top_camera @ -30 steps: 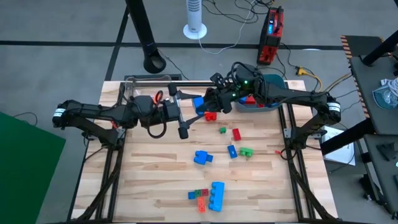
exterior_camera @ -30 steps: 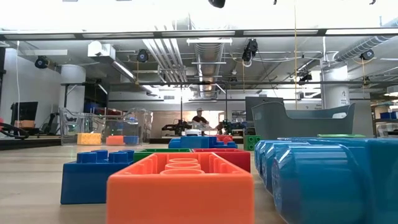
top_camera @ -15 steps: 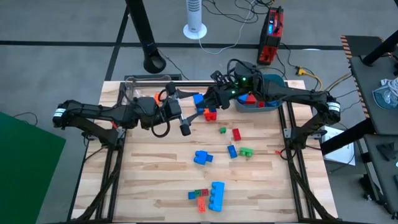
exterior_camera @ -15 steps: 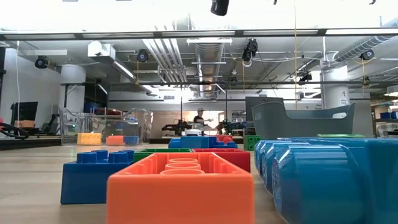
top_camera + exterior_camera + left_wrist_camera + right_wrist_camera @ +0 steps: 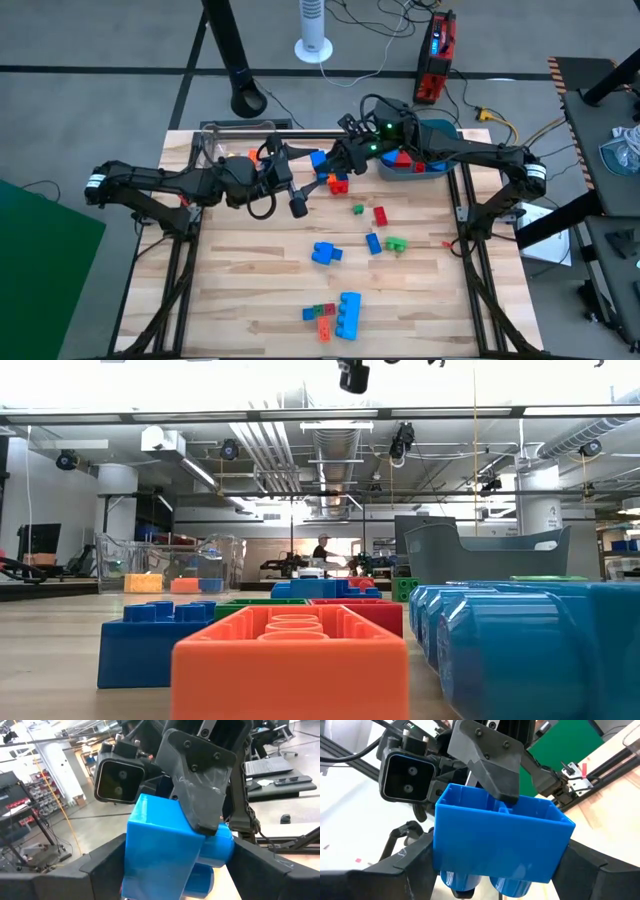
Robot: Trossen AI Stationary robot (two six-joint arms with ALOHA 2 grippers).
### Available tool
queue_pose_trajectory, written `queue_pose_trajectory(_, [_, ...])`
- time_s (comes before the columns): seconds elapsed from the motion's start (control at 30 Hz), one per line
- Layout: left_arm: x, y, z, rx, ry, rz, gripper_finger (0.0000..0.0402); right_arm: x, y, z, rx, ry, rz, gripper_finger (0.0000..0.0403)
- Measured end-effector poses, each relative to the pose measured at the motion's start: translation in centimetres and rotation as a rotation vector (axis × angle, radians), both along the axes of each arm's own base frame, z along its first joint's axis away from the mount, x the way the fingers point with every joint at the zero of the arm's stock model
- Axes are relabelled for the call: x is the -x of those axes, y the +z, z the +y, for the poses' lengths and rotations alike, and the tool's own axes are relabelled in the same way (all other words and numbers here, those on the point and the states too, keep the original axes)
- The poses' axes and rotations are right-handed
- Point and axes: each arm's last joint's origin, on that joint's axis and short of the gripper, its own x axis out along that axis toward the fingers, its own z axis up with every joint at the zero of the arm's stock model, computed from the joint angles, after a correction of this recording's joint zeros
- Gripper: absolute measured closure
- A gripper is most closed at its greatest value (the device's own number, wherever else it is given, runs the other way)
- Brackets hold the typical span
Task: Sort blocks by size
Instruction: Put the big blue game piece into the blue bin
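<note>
Blue block (image 5: 318, 160) gripped between both arms' jaws.

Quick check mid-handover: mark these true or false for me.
1. The left gripper and right gripper both grip one blue block above the table. True.
2. The teal tub sits at the table's left edge. False: it is at the far right, by the right arm.
3. The clear box holds no blocks. False: the low view shows orange and blue blocks inside.
4. A large blue block lies near the front edge beside small red and green blocks. True.
</note>
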Motion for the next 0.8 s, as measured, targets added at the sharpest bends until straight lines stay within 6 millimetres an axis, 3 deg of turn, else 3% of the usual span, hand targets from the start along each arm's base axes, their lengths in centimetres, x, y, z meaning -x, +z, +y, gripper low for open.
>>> queue_pose_trajectory(0.8, [0.04,-0.51,0.02,0.082,0.009,0.016,0.0111,0.29,-0.51,-1.06,-0.015,-0.034,0.049,0.0107])
